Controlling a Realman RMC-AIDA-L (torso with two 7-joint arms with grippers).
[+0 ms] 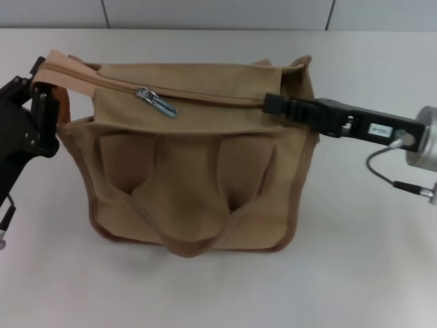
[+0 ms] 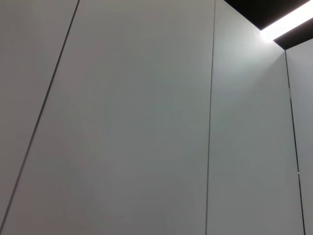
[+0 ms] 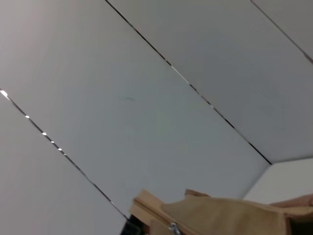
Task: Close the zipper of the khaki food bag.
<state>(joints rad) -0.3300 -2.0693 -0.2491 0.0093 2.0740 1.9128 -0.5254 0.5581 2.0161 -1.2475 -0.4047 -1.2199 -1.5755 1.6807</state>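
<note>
The bag (image 1: 194, 164) lay on the bench (image 1: 355, 273) with its pocket face up and its zippered top panel turned to the far side. The zipper (image 1: 205, 92) ran along that panel, and its pull (image 1: 157, 102) sat left of the bag's middle, lying flat on the tape. From the pull toward the bag's right end the teeth looked parted; I judged the slider had most of the run to go.

My left pincer (image 1: 42, 102) was at the bag's left end, apparently pinched on the end of the zipper band there, though I could not be sure how firmly it bit. My right pincer (image 1: 272, 104) lay along the bag's right end, its tip on the zipper line; whether it was spread or pressed together I could not tell.

I judged the canvas soft and light: it would bunch and slide rather than resist, so the left end wanted anchoring while the slider was drawn. The pull was small, smooth metal, likely slippery; the place to take it was across its flat tab, squarely.
</note>
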